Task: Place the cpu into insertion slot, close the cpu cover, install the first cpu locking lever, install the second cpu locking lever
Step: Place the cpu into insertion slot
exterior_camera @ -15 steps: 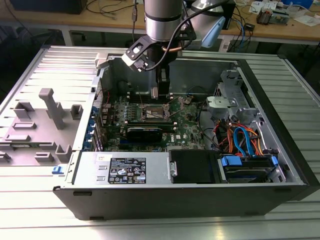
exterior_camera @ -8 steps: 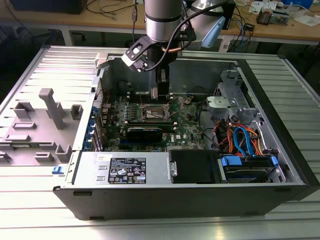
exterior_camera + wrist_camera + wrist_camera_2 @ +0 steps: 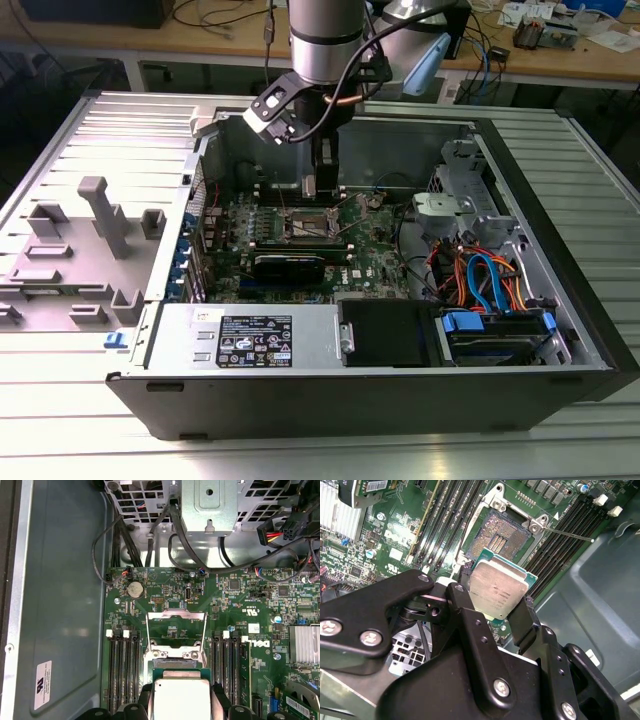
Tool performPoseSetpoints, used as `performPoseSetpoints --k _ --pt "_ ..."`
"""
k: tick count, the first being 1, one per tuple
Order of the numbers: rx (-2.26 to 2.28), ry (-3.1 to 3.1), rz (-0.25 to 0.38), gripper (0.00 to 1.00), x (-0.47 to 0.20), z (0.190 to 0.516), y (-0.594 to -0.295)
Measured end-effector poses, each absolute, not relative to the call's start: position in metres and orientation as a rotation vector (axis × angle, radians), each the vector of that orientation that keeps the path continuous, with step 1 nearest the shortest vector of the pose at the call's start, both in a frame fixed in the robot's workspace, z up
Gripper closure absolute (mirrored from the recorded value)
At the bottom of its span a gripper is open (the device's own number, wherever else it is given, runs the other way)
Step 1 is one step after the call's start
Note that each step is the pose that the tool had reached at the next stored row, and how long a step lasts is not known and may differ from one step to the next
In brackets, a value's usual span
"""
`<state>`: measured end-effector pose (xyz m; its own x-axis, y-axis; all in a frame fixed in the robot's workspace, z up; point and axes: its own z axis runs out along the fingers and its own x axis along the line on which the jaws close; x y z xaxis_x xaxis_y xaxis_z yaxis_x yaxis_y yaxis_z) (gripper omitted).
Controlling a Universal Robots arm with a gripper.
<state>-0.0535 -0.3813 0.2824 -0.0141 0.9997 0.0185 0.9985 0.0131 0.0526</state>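
Jaws are closed on the cpu (image 3: pixel 497 594), black fingers (image 3: pixel 525 617) pressing against two opposite edges of the chip while its silver-grey top faces the camera in the second wrist view.

A ribbed grey counter (image 3: pixel 300 450) carries the open computer case (image 3: pixel 350 400), which lies on its side. The arm (image 3: pixel 325 40) reaches down into the case from above, over the middle of the green motherboard (image 3: pixel 240 595).

On that board, long black memory slots (image 3: pixel 122 665) run along both sides of the socket. The cpu cover (image 3: pixel 176 630) is swung up and open, its silvery frame standing clear of the socket in the first wrist view. In the second wrist view a thin metal lever (image 3: pixel 570 534) sticks out beside one corner of the socket, unlatched.

The insertion slot (image 3: pixel 506 535) is uncovered, its dark field of contacts showing inside the metal rim. The cpu hangs just above it, overlapping its near edge in both wrist views, not yet seated.
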Motion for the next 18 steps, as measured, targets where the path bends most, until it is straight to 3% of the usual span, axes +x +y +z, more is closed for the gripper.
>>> performPoseSetpoints --k 18 --pt "2.181 2.227 0.079 0.45 -0.062 0.252 -0.376"
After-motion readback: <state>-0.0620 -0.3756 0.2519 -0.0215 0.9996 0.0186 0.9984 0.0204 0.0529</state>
